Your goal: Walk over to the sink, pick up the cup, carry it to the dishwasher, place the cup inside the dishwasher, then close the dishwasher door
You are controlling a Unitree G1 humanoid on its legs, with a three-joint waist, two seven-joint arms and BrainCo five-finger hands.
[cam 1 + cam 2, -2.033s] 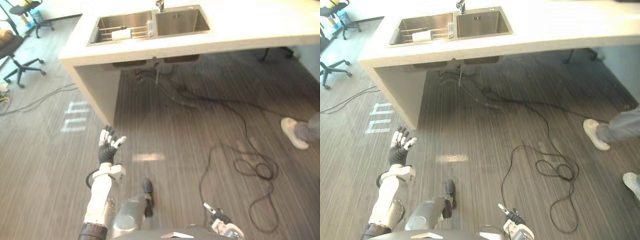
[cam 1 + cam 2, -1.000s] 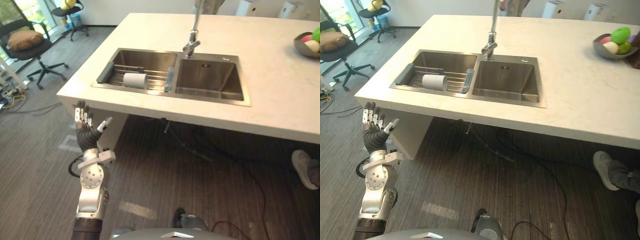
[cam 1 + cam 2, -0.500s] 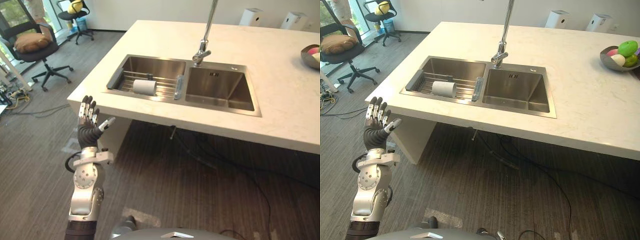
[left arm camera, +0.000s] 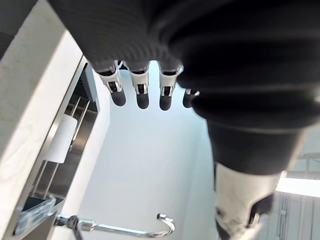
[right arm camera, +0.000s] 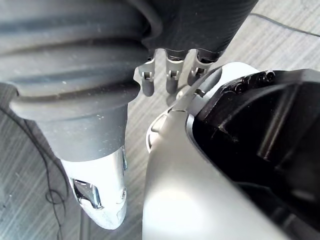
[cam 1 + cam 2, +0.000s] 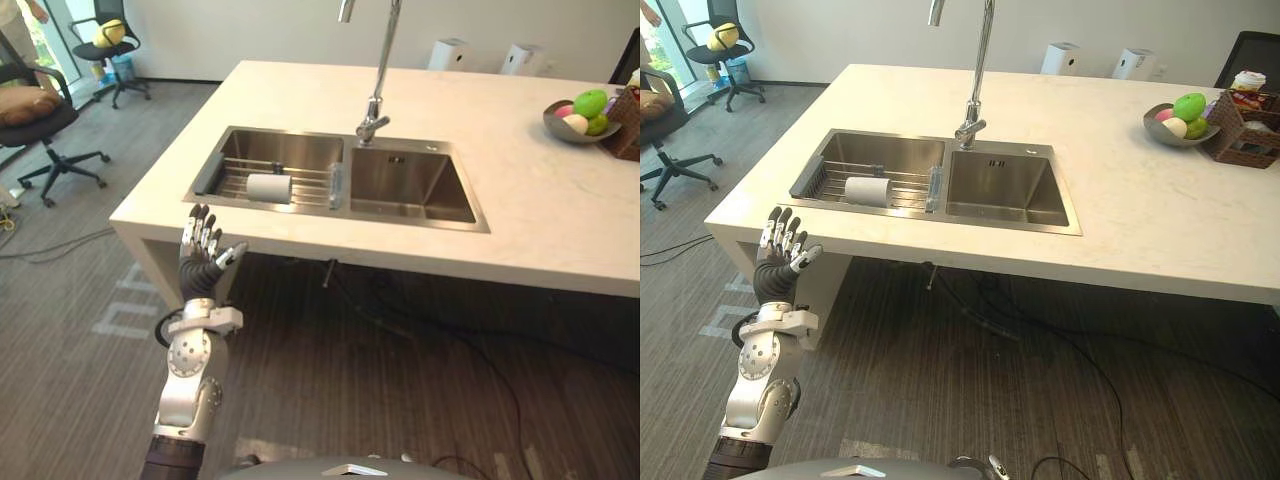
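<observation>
Altogether one cup (image 6: 268, 187), white, lying on its side on the wire rack (image 6: 305, 185) in the left basin (image 6: 880, 148) of a double sink. Two basins in all, the right basin (image 6: 1002, 190) bare steel. One tall tap (image 6: 376, 100) behind the divider between them, its spout curving over at the top. Sink set into a pale stone-look surface (image 6: 520, 210), nearer its left end than its right. Toward the right end: one grey bowl (image 6: 570, 136) with several pieces of fruit, green and pink among them, and just beside it one woven basket (image 6: 1240, 135). Two small white units (image 6: 447, 53) at the far edge. Two office chairs (image 6: 45, 115) on the grey floor (image 6: 400, 380) off to the left, well apart from the sink.

Cup's long axis level, running left to right, roughly parallel to the front edge of the surface. Cannot tell the mouth end from the base.

Left robot hand (image 6: 783, 262) raised in front of the near left corner of the surface, just below its top. Fingers (image 4: 141, 95) straight and fanned apart, thumb out to the side; holding nothing, touching nothing, well apart from the cup. Past those fingertips in the left wrist view: the cup on its rack and the tap's hooked spout. Right robot hand (image 5: 170, 75) hanging low above the floor, fingers loosely extended, nothing between them and the thumb.
</observation>
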